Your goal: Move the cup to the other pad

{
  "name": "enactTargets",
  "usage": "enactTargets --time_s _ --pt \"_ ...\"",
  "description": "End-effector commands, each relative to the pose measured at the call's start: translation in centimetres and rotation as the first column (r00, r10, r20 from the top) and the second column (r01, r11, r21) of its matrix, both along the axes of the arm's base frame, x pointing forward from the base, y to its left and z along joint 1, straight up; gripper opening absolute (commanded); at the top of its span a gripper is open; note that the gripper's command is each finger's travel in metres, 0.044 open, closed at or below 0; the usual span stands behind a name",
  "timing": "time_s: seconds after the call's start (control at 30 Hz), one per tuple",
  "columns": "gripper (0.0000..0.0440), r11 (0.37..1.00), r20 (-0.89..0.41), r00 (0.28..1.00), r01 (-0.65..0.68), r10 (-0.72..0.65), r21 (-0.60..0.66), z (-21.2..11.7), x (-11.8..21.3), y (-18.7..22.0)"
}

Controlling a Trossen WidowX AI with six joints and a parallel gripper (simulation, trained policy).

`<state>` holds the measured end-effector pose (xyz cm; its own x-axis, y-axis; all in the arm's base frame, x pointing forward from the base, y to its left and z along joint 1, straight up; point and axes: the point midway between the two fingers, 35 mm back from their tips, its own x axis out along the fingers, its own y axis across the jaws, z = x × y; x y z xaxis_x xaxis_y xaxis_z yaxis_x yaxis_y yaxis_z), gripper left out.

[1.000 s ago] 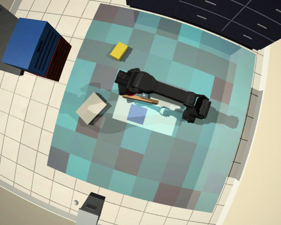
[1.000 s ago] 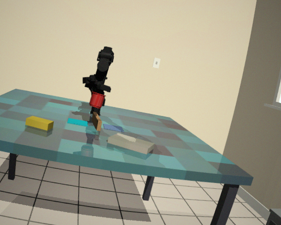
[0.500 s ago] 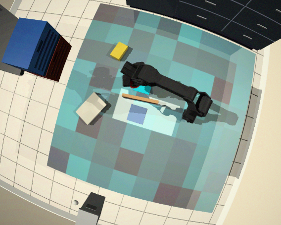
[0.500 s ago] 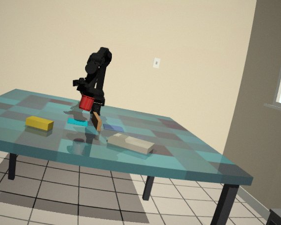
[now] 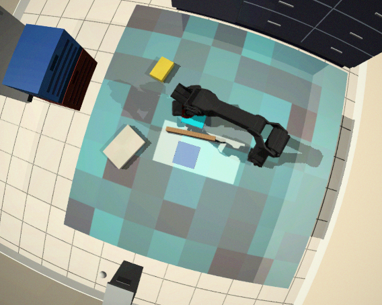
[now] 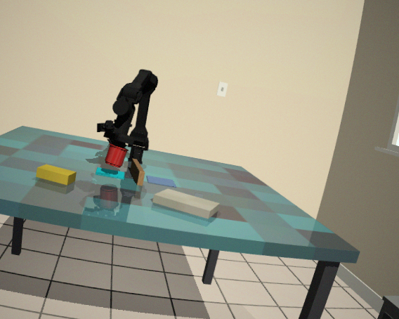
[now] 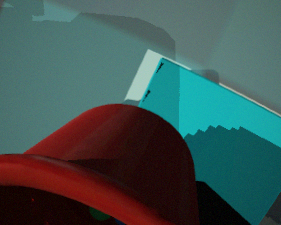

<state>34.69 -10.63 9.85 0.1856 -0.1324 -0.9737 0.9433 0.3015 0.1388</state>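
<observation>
Claw (image 5: pixel 186 112) (image 6: pixel 115 145): clamped on the red cup (image 5: pixel 187 117) (image 6: pixel 116 155) (image 7: pixel 115 144)
Spill risk: cup tilts above the cyan pad (image 5: pixel 194 121) (image 6: pixel 109 173) (image 7: pixel 215 104); landing edge-first could tip marbles (image 7: pixel 100 214) out

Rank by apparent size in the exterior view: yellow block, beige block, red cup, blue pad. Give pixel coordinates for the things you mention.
1. Beige block (image 5: pixel 124 146) (image 6: pixel 185 202)
2. Yellow block (image 5: pixel 162 69) (image 6: pixel 55 174) and red cup (image 6: pixel 116 155) (image 7: pixel 125 144): too alike to rank
3. Blue pad (image 5: pixel 186 154) (image 6: pixel 161 181)

Yellow block (image 5: pixel 161 69) left of the arm (image 5: pixel 237 112) in the exterior view.
</observation>
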Motion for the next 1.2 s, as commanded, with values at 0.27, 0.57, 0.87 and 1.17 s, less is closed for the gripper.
enactTargets --time_s 0.27,0.57,0.87,1.17 --pt "0.0018 1.0 -0.034 0.999 0.028 -0.027 0.008 -2.9 -1.9 -0.3" --pt "0.0142 0.998 0.022 0.998 0.056 -0.056 0.002 -2.8 -1.8 -1.4" --pt "0.0174 0.998 0.091 0.994 0.059 -0.06 0.015 -1.1 -2.0 -1.6" --pt "0.0227 0.998 0.144 0.988 0.06 -0.062 0.023 0.9 -2.8 -1.7"
